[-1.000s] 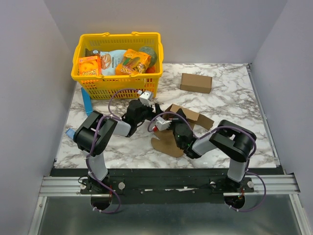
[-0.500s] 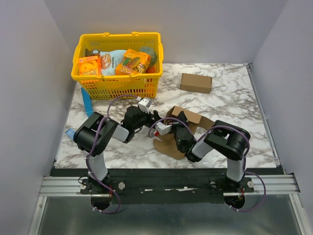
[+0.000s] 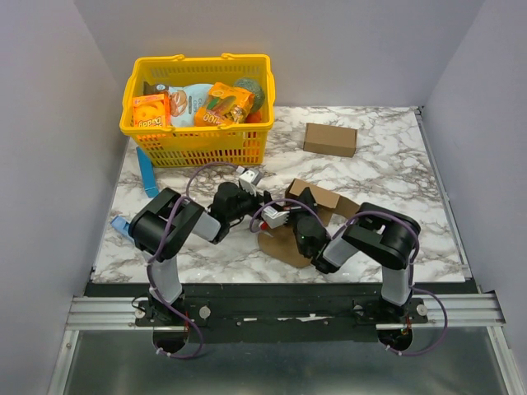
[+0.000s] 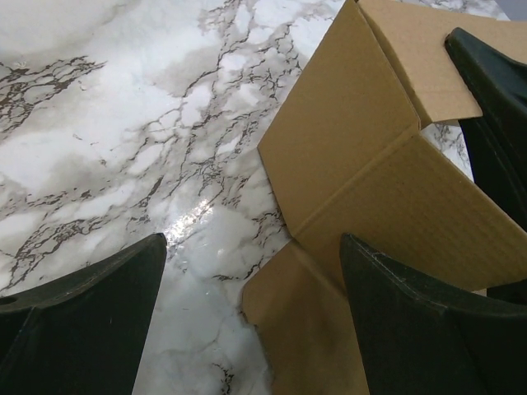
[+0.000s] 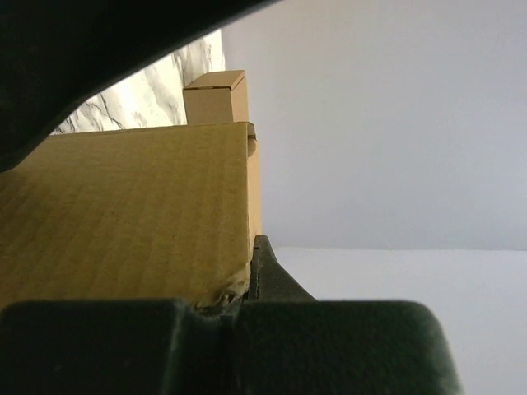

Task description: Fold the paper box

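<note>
The paper box is a brown die-cut cardboard sheet lying partly folded at the table's middle, with a rounded flap toward the near edge. My right gripper is shut on a raised panel of it; in the right wrist view the panel is pinched at the jaws. My left gripper is open just left of the sheet. In the left wrist view its fingers straddle the sheet's edge, the right finger over the cardboard, the left over marble.
A yellow basket with orange snack boxes stands at the back left. A longer brown carton lies at the back right and shows in the right wrist view. A blue strip leans by the basket.
My left gripper has moved toward the table's near edge, still beside the sheet's left edge. My right gripper has barely moved, still holding the panel.
</note>
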